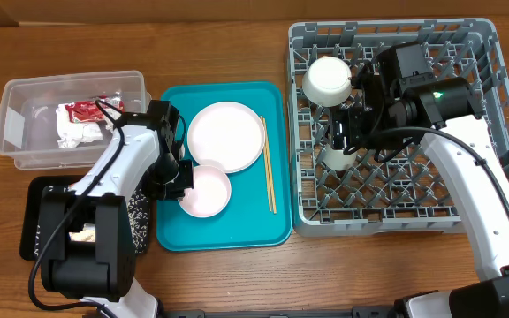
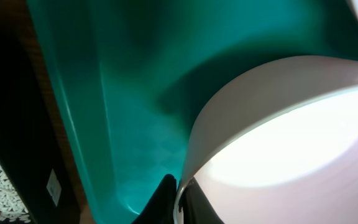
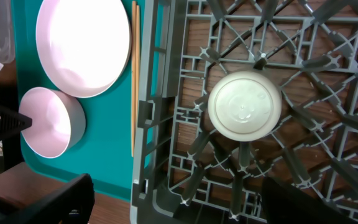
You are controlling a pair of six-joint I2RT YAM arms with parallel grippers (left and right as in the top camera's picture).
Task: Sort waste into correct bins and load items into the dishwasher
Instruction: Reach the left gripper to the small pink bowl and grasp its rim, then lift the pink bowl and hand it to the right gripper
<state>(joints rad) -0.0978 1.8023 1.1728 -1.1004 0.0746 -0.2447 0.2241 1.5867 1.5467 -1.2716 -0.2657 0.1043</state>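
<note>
My left gripper [image 1: 177, 174] is shut on the left rim of a pale pink bowl [image 1: 206, 191] on the teal tray [image 1: 237, 231]. The left wrist view shows the thin rim pinched between both black fingers [image 2: 165, 202], with the bowl [image 2: 278, 137] filling the right side. A white plate [image 1: 225, 136] and wooden chopsticks [image 1: 269, 177] lie on the same tray. Over the grey rack [image 1: 475, 216], my right gripper [image 1: 347, 132] hangs open and holds nothing, above an upturned small white cup [image 3: 245, 106]. A white bowl [image 1: 328, 79] sits in the rack's back left.
A clear tub [image 1: 25, 97] at the left holds a red wrapper [image 1: 87, 109] and white napkins [image 1: 73, 132]. A black tray [image 1: 35, 221] with white specks lies under the left arm's base. The rack wall [image 3: 145, 124] stands close beside the teal tray.
</note>
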